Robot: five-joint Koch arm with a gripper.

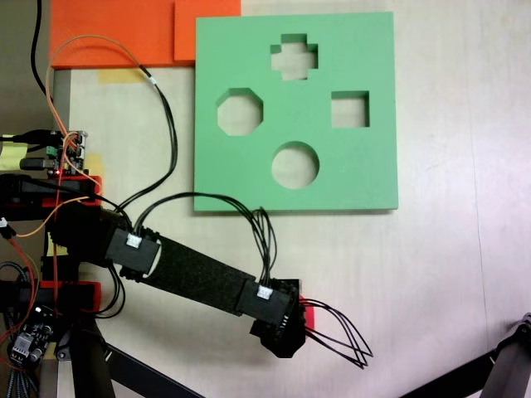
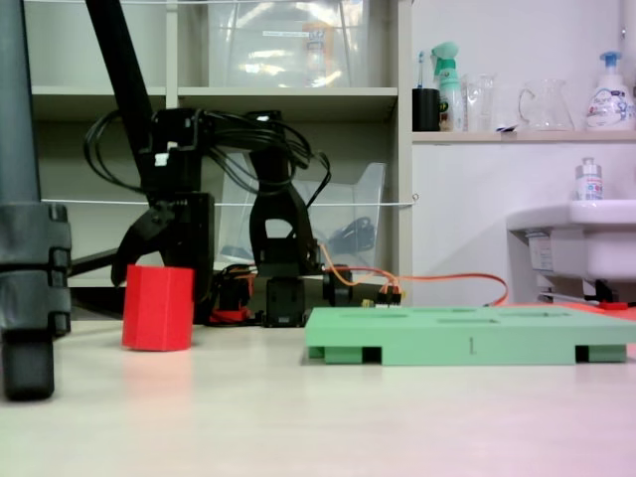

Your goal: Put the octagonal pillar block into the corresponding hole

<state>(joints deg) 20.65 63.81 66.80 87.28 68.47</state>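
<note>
Your gripper [image 2: 149, 243] is hanging low beside the red octagonal pillar block [image 2: 157, 307], standing on the table [image 2: 318, 417] at the low view's left; its jaws are partly apart. The octagonal hole [image 1: 240, 113] is sitting empty in the green board [image 1: 365, 166], upper centre of the top-down view.

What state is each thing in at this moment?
octagonal pillar block: upright on the table, beside the gripper, not visibly held.
green foam board: flat on the table.
octagonal hole: empty.
gripper: low beside the block; partly open.
</note>
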